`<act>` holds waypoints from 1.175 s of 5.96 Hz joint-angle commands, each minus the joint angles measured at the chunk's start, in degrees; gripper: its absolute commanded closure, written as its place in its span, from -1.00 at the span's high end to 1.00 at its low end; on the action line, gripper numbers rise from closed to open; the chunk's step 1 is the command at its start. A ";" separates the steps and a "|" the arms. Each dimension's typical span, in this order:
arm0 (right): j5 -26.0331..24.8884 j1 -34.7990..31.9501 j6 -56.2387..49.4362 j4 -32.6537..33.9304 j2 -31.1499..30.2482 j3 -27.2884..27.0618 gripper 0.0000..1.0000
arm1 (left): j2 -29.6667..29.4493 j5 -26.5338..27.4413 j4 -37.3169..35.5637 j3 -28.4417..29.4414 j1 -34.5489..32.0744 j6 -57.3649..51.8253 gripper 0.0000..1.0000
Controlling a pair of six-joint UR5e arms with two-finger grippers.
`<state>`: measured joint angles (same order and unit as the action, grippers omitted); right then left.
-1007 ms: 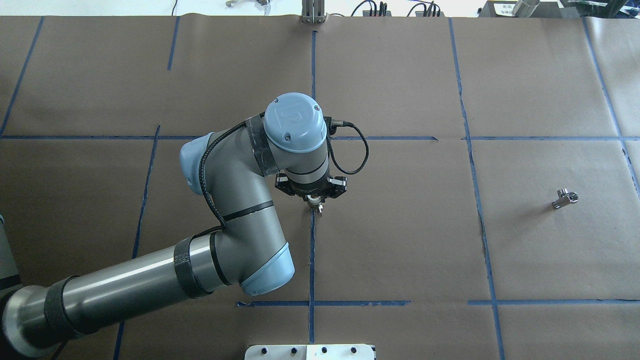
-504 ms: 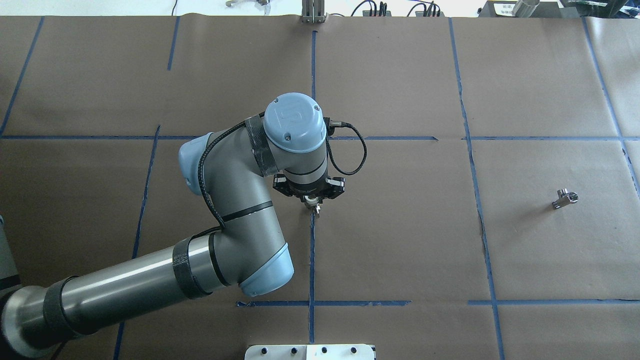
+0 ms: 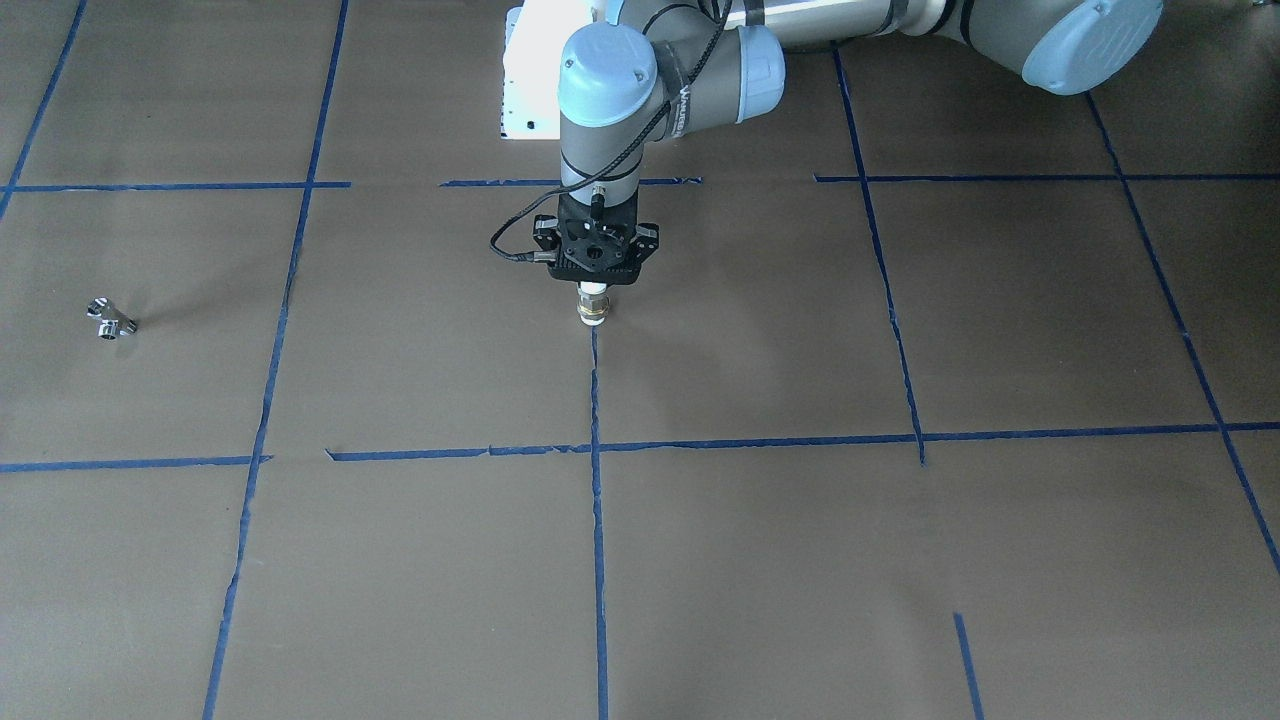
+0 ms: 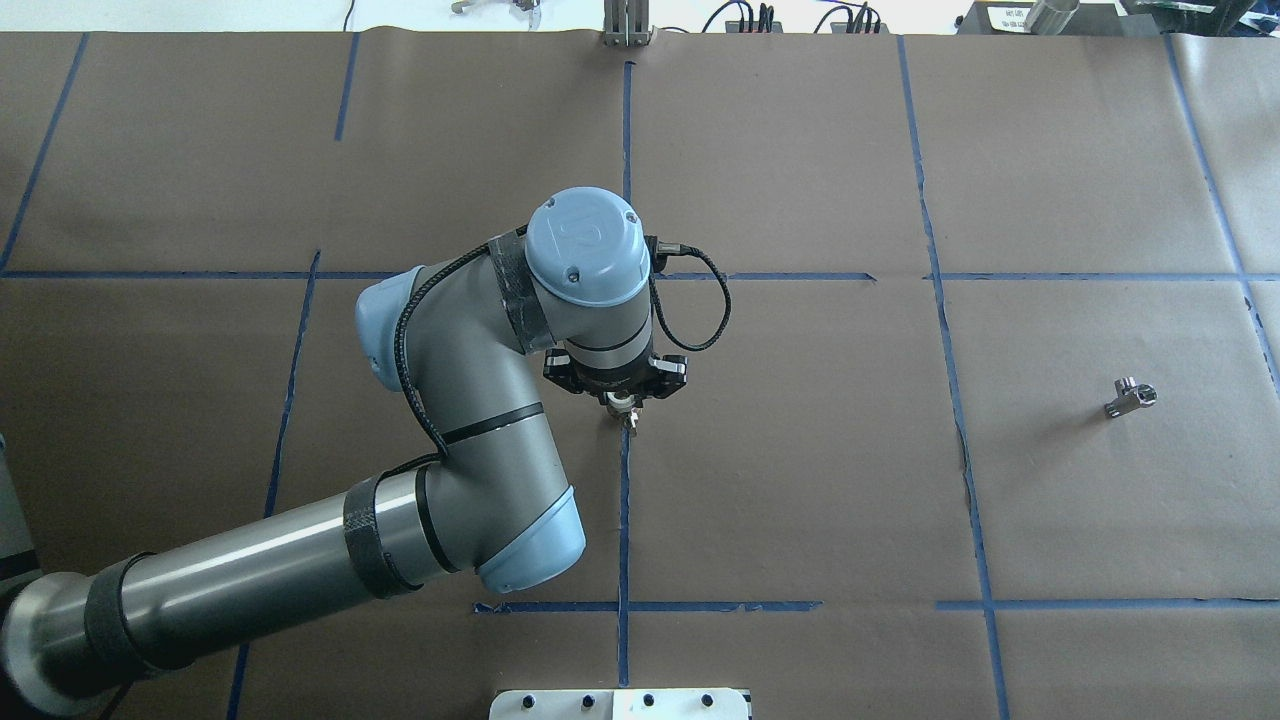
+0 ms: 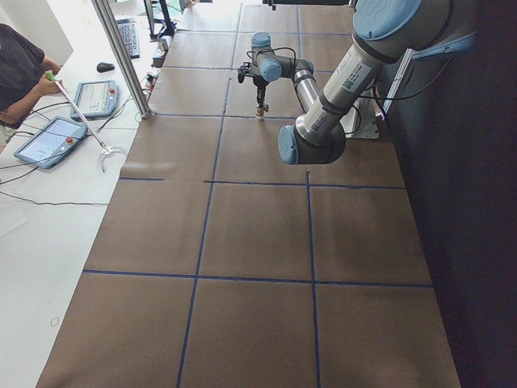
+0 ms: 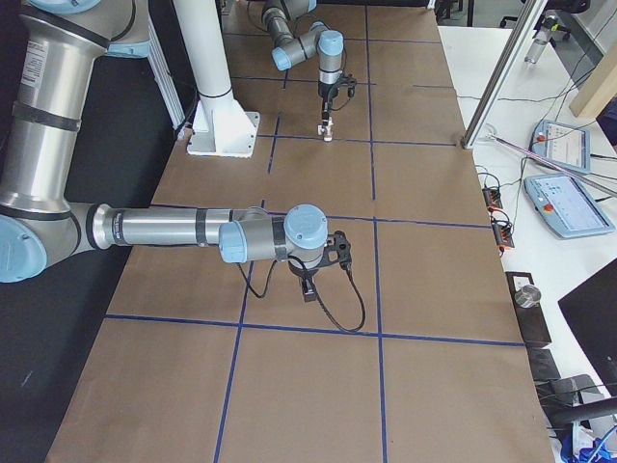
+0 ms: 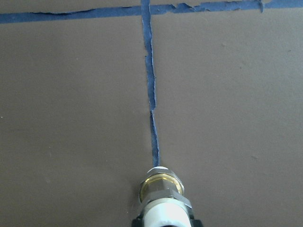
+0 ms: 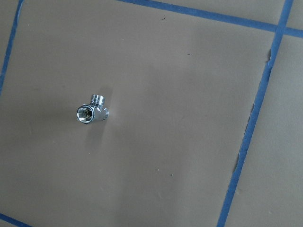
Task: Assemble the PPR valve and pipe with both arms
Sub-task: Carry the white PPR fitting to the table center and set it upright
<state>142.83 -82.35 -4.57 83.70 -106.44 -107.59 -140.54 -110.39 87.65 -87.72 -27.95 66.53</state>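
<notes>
My left gripper (image 4: 624,404) is shut on a short white PPR pipe (image 3: 593,308) with a brass fitting at its lower end. It holds the pipe upright over a blue tape line at the table's middle. The left wrist view shows the brass fitting (image 7: 160,185) pointing down at the tape, just above the paper. The small chrome valve (image 4: 1131,397) lies on its own far to the right, and shows in the front view (image 3: 110,320) and the right wrist view (image 8: 92,112). My right gripper shows only in the exterior right view (image 6: 308,285), where I cannot tell if it is open or shut.
Brown paper with a grid of blue tape lines (image 4: 625,520) covers the table. A white mounting plate (image 4: 620,704) sits at the near edge. Cables and gear lie along the far edge (image 4: 760,18). An operator with tablets is beside the table (image 5: 24,73).
My left arm has barely moved and still holds the pipe. The valve has not moved.
</notes>
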 commanded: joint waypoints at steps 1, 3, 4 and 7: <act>0.00 0.00 0.00 0.06 0.00 0.01 1.00 | 0.09 0.00 0.07 0.00 0.00 0.01 0.27; 0.00 0.00 0.00 -0.02 0.00 0.01 1.00 | 0.17 -0.17 0.85 -0.26 -0.09 0.09 0.86; 0.17 0.52 2.09 -0.29 0.09 -0.08 1.00 | 0.44 -0.18 0.77 -3.40 -0.52 0.18 0.86; -7.78 12.34 31.17 -16.66 1.75 0.10 1.00 | 10.69 -0.61 0.25 -18.15 -4.91 0.18 0.90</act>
<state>138.79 -74.63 16.08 72.99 -105.23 -107.54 -133.16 -110.88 88.20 -101.56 -31.48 66.77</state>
